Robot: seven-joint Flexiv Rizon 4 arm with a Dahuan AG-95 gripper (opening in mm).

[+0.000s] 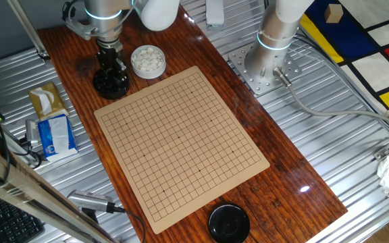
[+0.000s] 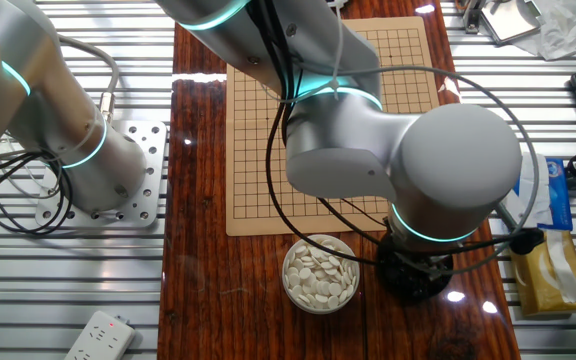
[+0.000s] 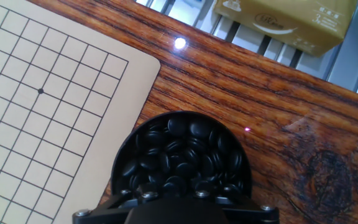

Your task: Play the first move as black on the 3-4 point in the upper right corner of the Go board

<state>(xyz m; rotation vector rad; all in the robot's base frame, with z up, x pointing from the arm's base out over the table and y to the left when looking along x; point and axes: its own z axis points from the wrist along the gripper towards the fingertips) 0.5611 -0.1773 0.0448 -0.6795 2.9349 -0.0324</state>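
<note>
Two bowls (image 1: 110, 82) (image 1: 147, 61) sit at one end of the board (image 1: 181, 142); jaws are partly open.

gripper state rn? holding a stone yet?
Gripper: down over the bowl of black stones. Partly open; whether it holds a stone cannot be told. Go board has no stones.

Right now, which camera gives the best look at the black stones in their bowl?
The hand view: the glossy black stones fill their round bowl, seen from directly above. One fixed view shows only the bowl's side under the tool; in the other, the arm hides most of it.
</note>
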